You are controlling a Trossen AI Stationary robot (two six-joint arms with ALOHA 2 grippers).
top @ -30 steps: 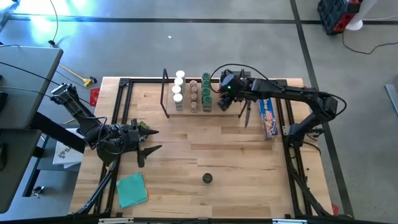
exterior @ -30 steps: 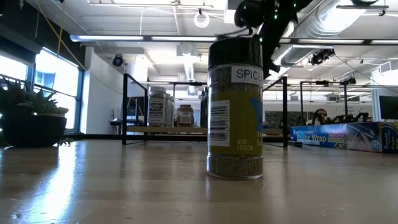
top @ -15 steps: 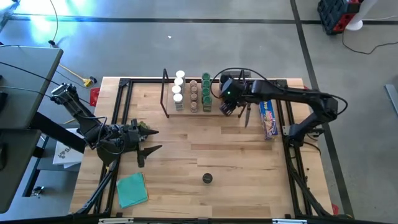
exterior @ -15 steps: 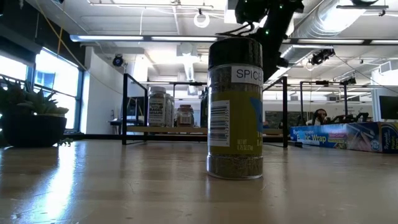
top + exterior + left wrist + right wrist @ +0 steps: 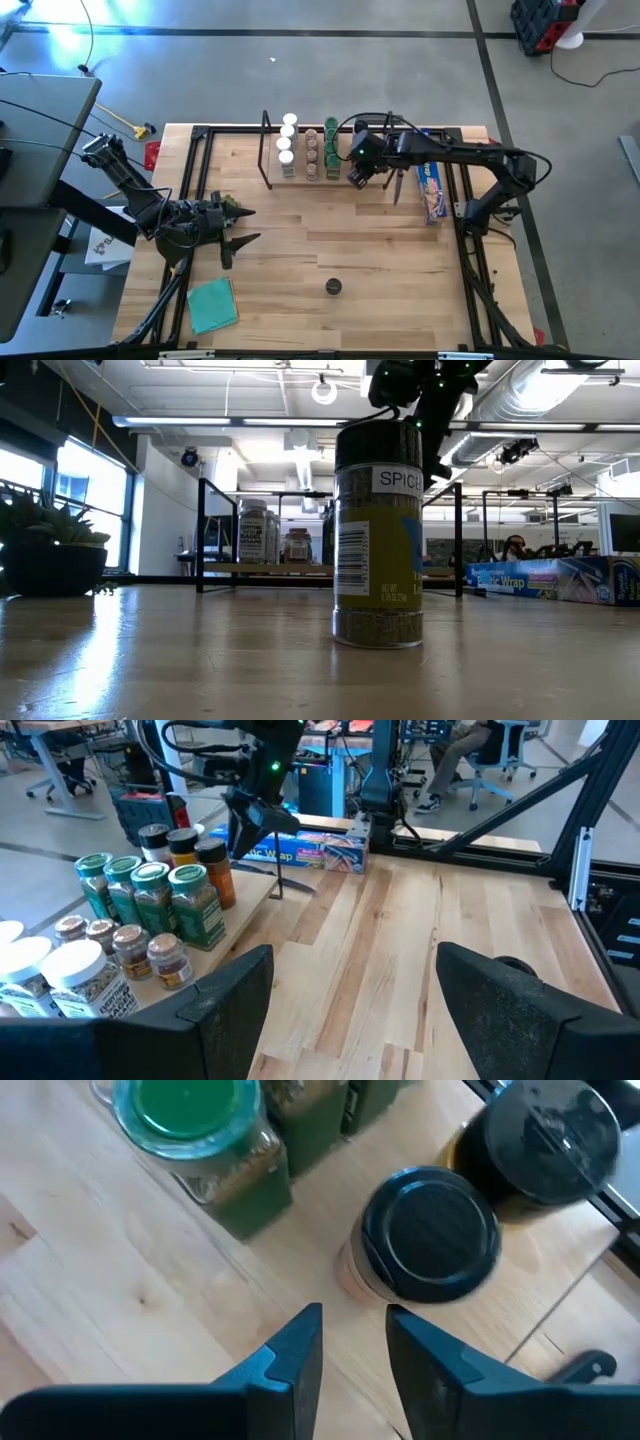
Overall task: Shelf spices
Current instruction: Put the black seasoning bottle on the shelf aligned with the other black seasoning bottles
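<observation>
The shelf [image 5: 300, 181] stands at the table's far middle. On it stand rows of spices with white lids [image 5: 287, 143], tan lids [image 5: 311, 150], green lids [image 5: 331, 147] and black lids [image 5: 430, 1235]. One more black-lidded jar [image 5: 333, 287] stands upright alone on the table toward the near edge, large in the low view [image 5: 378, 535]. My right gripper [image 5: 355, 1342] hangs over the shelf's right part [image 5: 357, 176], pointing steeply down just beside the black-lidded jars, its fingers a narrow gap apart with nothing between them. My left gripper [image 5: 355, 990] waits wide open at the table's left [image 5: 236, 246].
A long blue wrap box [image 5: 430, 188] lies to the right of the shelf. A teal cloth [image 5: 212, 305] lies at the near left corner. A small green plant [image 5: 50, 545] stands by my left gripper. Bare wood lies between the shelf and the lone jar.
My right gripper has tipped a little more steeply downward over the shelf's right part, so that its head shows slightly nearer the table's near edge. The jars on the shelf and the lone jar have stayed where they were.
</observation>
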